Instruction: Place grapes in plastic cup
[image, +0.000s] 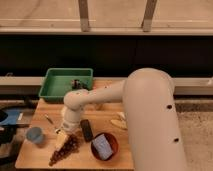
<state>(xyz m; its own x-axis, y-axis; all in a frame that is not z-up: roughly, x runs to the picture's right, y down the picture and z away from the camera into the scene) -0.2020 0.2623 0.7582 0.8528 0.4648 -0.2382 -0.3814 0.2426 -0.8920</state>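
The grapes (63, 150) lie as a long dark purple bunch on the wooden table (40, 155), near its front left. The plastic cup (35, 135), small and blue-grey, stands upright at the table's left edge, apart from the grapes. My white arm reaches from the right down to the table, and my gripper (64, 134) sits low over the upper end of the grapes, right of the cup. A pale wedge shows right under the gripper, at the top of the bunch.
A green tray (52, 90) stands at the back left. A black phone-like slab (86, 129) lies right of the gripper. A dark red bowl (113, 143) with a blue item sits at the front. A banana (119, 123) lies beside the arm.
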